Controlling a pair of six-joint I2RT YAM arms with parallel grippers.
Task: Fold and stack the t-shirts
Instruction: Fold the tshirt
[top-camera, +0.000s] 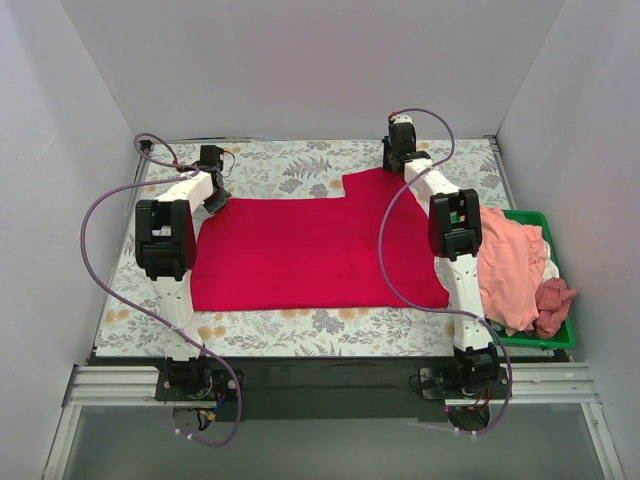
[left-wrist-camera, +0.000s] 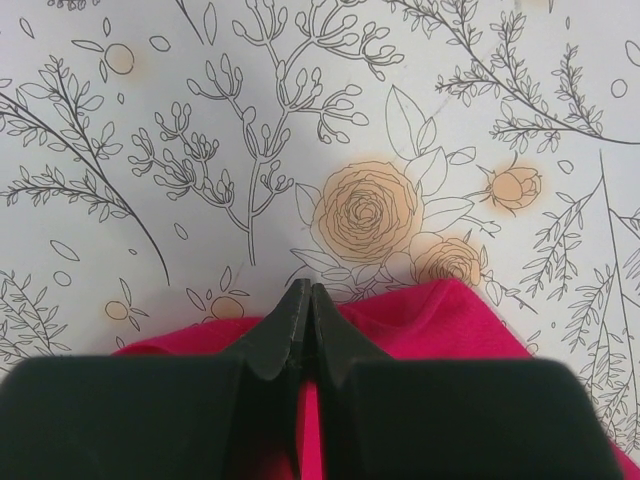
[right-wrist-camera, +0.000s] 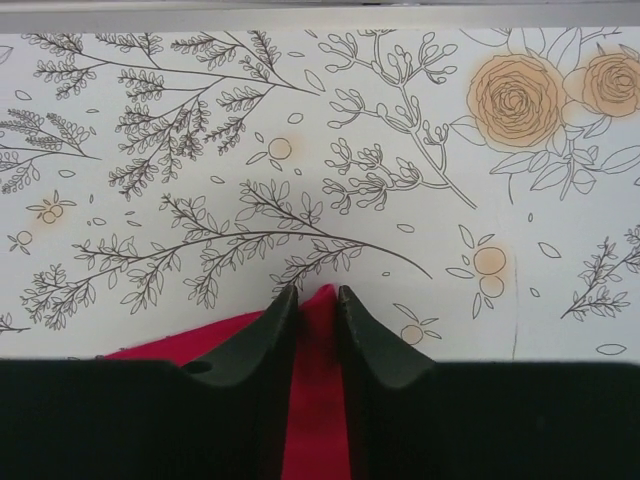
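A large crimson t-shirt (top-camera: 300, 250) lies spread flat on the floral table. My left gripper (top-camera: 217, 203) is at its far left corner, jaws shut, with the red cloth (left-wrist-camera: 450, 320) rising up to the closed fingertips (left-wrist-camera: 308, 288). My right gripper (top-camera: 397, 165) is at the shirt's far right corner. Its jaws (right-wrist-camera: 318, 292) stand narrow, pinching a small peak of red cloth (right-wrist-camera: 318, 400) between them. A salmon pink t-shirt (top-camera: 505, 270) and a maroon-pink t-shirt (top-camera: 553, 300) lie crumpled in the bin at the right.
A green plastic bin (top-camera: 560, 338) sits at the table's right edge beside the right arm. White walls close in the table (top-camera: 280, 165) on three sides. A strip of bare floral cloth runs along the far edge and the near edge.
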